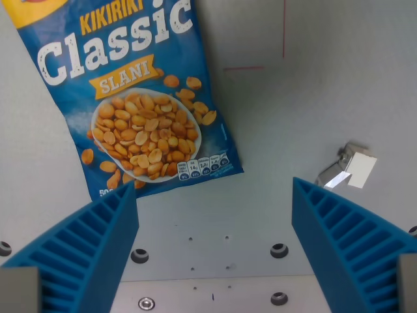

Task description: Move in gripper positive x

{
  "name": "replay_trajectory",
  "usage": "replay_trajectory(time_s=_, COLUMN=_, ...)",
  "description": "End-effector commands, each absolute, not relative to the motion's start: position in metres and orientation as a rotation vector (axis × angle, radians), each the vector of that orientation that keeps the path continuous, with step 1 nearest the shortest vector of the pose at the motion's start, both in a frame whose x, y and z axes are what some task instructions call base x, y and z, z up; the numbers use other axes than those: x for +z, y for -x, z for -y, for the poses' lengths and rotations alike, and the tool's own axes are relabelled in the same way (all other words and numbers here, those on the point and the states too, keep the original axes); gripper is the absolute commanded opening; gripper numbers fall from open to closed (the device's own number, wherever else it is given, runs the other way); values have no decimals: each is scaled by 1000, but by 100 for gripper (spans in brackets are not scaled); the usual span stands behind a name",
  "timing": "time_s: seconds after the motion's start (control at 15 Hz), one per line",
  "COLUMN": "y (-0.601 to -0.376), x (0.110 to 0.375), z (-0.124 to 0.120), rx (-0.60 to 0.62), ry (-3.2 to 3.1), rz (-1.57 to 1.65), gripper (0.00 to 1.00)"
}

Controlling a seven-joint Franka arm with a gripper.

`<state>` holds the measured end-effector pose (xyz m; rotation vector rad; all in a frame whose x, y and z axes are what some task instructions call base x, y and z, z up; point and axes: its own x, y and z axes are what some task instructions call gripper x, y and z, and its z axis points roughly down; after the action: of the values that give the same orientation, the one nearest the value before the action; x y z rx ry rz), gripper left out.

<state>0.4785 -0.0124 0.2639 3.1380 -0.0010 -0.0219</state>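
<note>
Looking down the wrist view, we see the gripper [215,235] itself is the task's thing: a pure motion command, nothing to grasp. Its two blue ribbed fingers [88,254] fill the bottom corners, spread wide apart with nothing between them, only bare grey table [293,78]. We judge they are held apart because no grasp is called for.

Outward from there: a blue peanut bag [140,98], "Kikiriki Classic Slani", lies flat and tilted in the upper left, its lower corner just above the finger on the wrist view's left, not touching as far as we can tell. A small white-and-metal object [348,168] sits near the other finger's tip, apart from it. Thin red marks [260,62] cross the table up top. Bolt holes [279,250] dot the plate below. Which way positive x runs here, we cannot tell.
</note>
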Motion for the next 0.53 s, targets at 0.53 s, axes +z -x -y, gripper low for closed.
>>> replay_trajectory(time_s=0.53, y=-519, x=265, z=13, rx=-15, ry=-3138, rz=1, gripper=100)
